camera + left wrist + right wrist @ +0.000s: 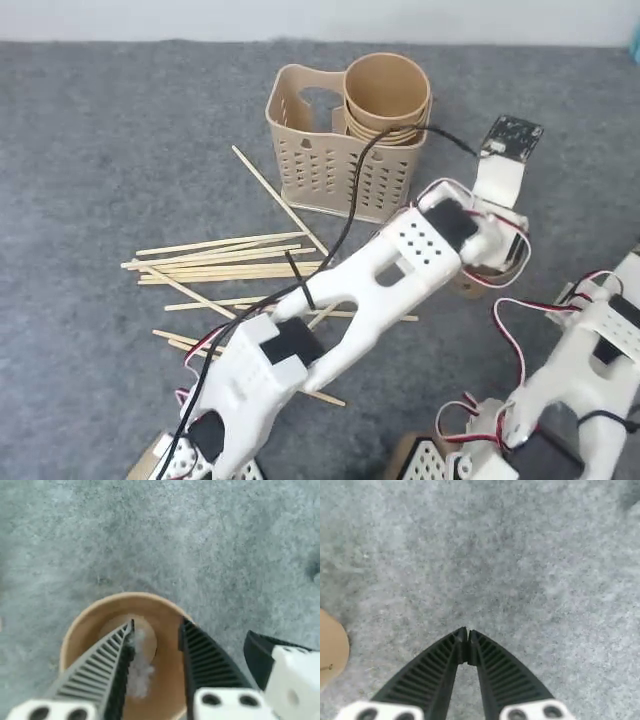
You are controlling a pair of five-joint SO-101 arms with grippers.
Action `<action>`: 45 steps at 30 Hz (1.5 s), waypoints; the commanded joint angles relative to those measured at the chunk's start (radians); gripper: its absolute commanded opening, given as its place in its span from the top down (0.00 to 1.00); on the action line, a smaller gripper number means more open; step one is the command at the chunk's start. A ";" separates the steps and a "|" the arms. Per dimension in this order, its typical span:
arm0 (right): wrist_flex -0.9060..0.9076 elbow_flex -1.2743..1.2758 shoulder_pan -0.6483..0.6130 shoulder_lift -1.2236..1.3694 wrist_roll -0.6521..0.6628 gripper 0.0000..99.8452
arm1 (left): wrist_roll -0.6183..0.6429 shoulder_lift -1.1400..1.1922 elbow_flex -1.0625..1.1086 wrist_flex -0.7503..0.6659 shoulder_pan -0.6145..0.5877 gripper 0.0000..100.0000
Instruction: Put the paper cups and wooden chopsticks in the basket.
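Grey, fuzzy worktop (110, 150) carrying one beige perforated plastic basket (320, 170). The basket holds a nested stack of round brown paper cups (388, 90), at least three judging by their rims. One more paper cup (85, 630) stands upright near the basket, directly under the left hand (157, 625). Its ribbed fingers are spread, one tip inside the cup, the other at its rim. About a dozen thin wooden chopsticks (220, 265) lie scattered beside the basket. The right hand (468, 632), pressed together, hangs over bare worktop.

Grey carpeted table (100, 120) under basket (320, 170), chopsticks (220, 268), cup (90, 625)
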 commanded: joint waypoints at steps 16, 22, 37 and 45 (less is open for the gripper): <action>0.105 -0.138 -0.041 -0.016 -0.005 0.91 | -0.331 -0.152 -0.579 0.614 -0.178 0.88; 0.403 -0.397 -0.111 -0.016 -0.003 0.91 | -0.368 -0.562 -0.217 0.609 -0.311 0.88; 0.731 -0.884 -0.392 -0.004 -0.014 0.85 | -0.505 -1.266 0.684 0.474 -0.931 0.83; 0.696 -0.873 -0.458 0.074 -0.011 0.85 | -0.563 -1.270 1.139 0.198 -1.341 0.83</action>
